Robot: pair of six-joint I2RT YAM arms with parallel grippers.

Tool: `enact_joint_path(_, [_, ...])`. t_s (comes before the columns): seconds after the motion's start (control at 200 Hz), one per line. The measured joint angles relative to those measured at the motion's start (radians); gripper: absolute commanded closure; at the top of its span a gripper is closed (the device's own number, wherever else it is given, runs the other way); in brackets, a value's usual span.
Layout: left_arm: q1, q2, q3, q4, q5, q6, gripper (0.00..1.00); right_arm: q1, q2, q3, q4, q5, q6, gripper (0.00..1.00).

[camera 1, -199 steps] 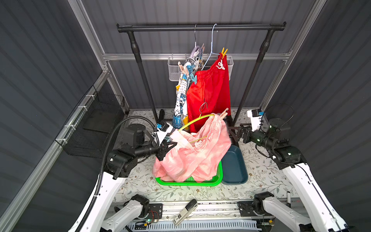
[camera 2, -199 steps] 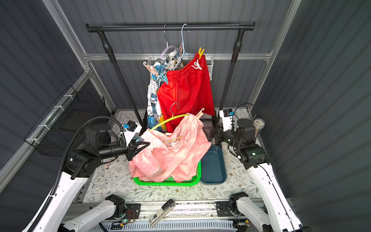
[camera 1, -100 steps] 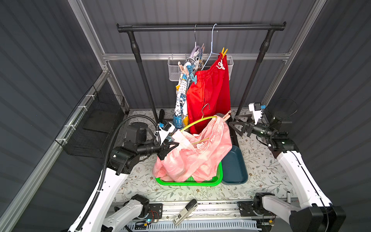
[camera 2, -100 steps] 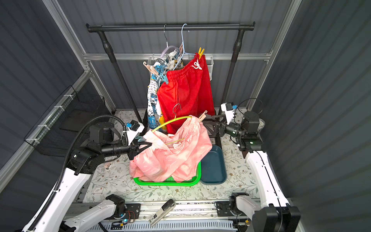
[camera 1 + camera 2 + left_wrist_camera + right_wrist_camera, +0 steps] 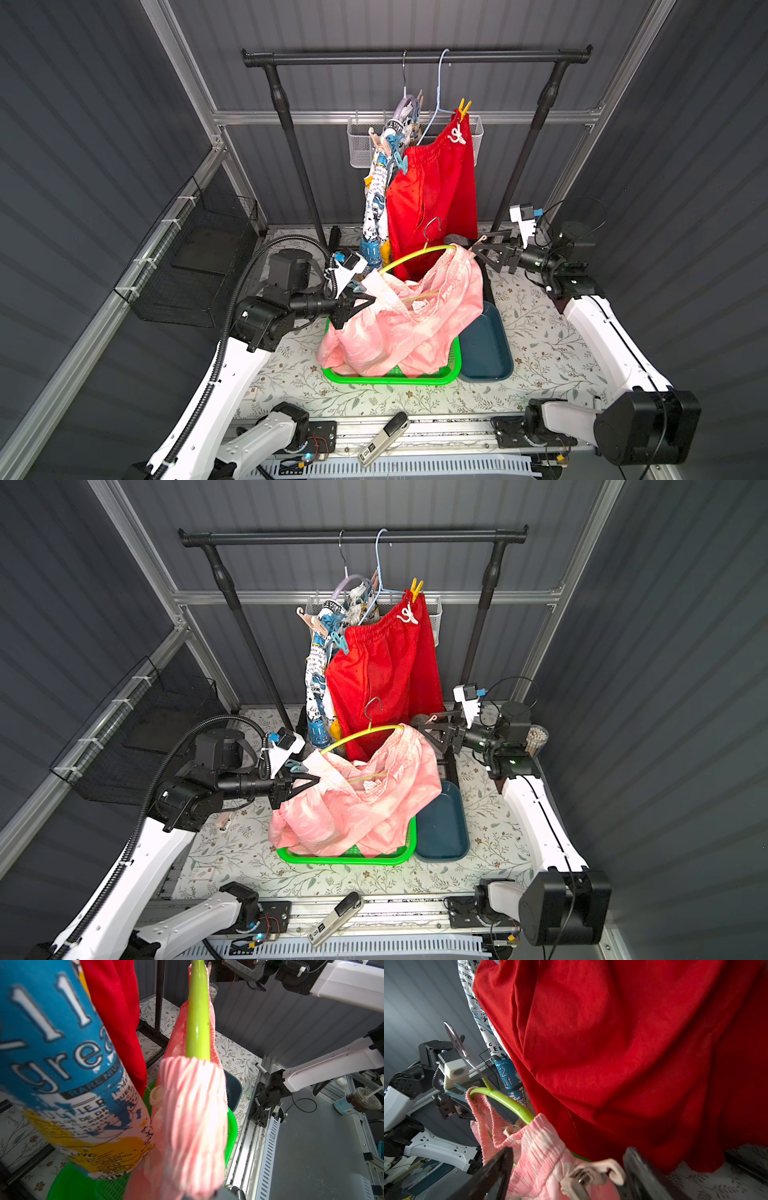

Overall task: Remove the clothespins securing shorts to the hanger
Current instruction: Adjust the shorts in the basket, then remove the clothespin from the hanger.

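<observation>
Here, the right end effector (image 5: 478, 246) stands open around a beige clothespin (image 5: 591, 1174) on the pink shorts (image 5: 407, 328).
Nearest, the pink shorts sag into a green basket (image 5: 415, 376) on the bench (image 5: 548, 345), their waistband strung along a raised green hanger (image 5: 415, 254). The left end effector (image 5: 370, 298) is clamped on the waistband at one end of the hanger, with a light-blue clothespin (image 5: 293, 766) just beside it. The beige clothespin sits at the other end. Behind, red shorts (image 5: 436, 199), pinned by a yellow clothespin (image 5: 463, 107), and printed shorts (image 5: 376, 195) hang from the rail (image 5: 415, 57).
</observation>
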Motion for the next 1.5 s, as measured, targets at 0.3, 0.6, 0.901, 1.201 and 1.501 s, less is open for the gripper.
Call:
enact_joint_path(0.3, [0.0,0.003,0.0,0.001,0.014,0.0,1.0,0.0,0.011,0.0,0.042,-0.008,0.021,0.34])
enact_joint_path(0.6, [0.0,0.011,0.0,0.011,0.019,0.0,1.0,0.0,0.011,-0.037,0.051,-0.005,0.022,0.45])
enact_joint_path(0.901, [0.0,0.023,0.0,0.025,0.022,0.0,1.0,0.0,0.011,-0.061,0.081,-0.002,0.039,0.63])
enact_joint_path(1.201, [0.0,0.023,0.0,0.03,0.023,-0.001,1.0,0.0,0.011,-0.072,0.119,0.002,0.071,0.76])
enact_joint_path(1.501, [0.0,0.024,0.0,0.03,0.029,-0.001,1.0,0.0,0.011,-0.072,0.138,0.005,0.084,0.95])
